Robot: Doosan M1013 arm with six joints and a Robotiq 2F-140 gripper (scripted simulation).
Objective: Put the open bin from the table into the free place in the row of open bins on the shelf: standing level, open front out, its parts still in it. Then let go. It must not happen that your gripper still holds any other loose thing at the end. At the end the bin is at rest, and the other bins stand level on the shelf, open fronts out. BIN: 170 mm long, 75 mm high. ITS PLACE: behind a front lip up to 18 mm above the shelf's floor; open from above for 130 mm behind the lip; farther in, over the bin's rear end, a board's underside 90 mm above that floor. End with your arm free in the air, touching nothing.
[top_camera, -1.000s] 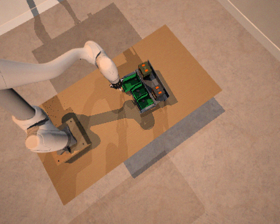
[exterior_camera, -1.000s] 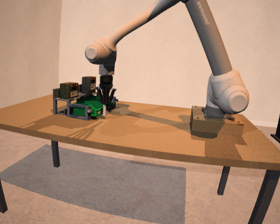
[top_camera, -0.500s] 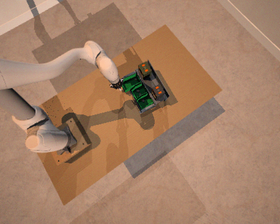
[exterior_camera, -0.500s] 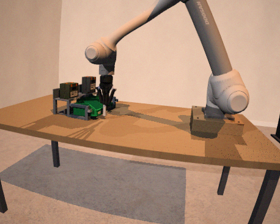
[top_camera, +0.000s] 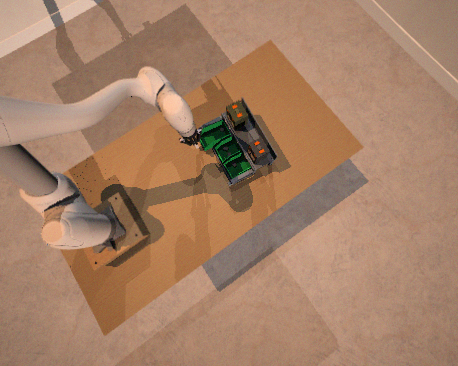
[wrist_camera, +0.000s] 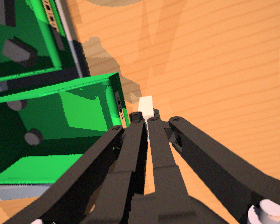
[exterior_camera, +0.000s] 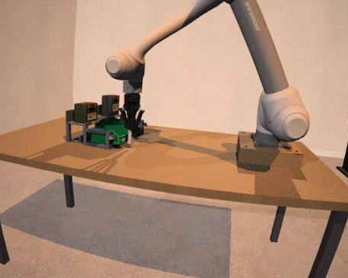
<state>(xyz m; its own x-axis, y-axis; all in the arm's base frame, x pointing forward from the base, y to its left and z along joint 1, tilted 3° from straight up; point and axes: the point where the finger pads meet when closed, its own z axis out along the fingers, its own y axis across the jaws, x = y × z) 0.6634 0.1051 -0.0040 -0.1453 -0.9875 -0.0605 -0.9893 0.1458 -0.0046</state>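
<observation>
Gripper (top_camera: pixel 197 142) (exterior_camera: pixel 130 137) (wrist_camera: pixel 147 106) is pointing down just off the shelf's front, fingers pressed together, holding no bin. Pale tip is showing at the end of the fingers, right beside the front wall of the end bin; can't tell if it is touching.

Task bin, taken as the green end bin (top_camera: pixel 215 134) (exterior_camera: pixel 106 136) (wrist_camera: pixel 86 109), is sitting in the end place of the row, open front facing the robot's side. Its front end is sticking out past the shelf's front rail. Two dark round parts (wrist_camera: pixel 33 137) are lying inside, one near the side wall and one farther toward the middle. Can't tell if the bin is standing fully level.

Middle green bin (top_camera: pixel 228 150) (wrist_camera: pixel 47 31) is standing next to it, with a dark block (wrist_camera: pixel 19 52) lying inside. Third green bin (top_camera: pixel 239 169) is filling the other end of the row.

Grey shelf (top_camera: pixel 255 124) (exterior_camera: pixel 68 131) (wrist_camera: pixel 74 45) is standing on the wooden table (top_camera: pixel 305 130) (exterior_camera: pixel 171 167) (wrist_camera: pixel 216 60), carrying the bins low down. Up on its rear board, an olive box (top_camera: pixel 236 115) (exterior_camera: pixel 85 112) is standing above the task bin's end, a dark grey box (top_camera: pixel 259 151) (exterior_camera: pixel 110 105) toward the other end.

White arm (top_camera: pixel 105 97) (exterior_camera: pixel 171 30) is reaching over from its mounting block (top_camera: pixel 135 212) (exterior_camera: pixel 254 152), well apart from the shelf.
</observation>
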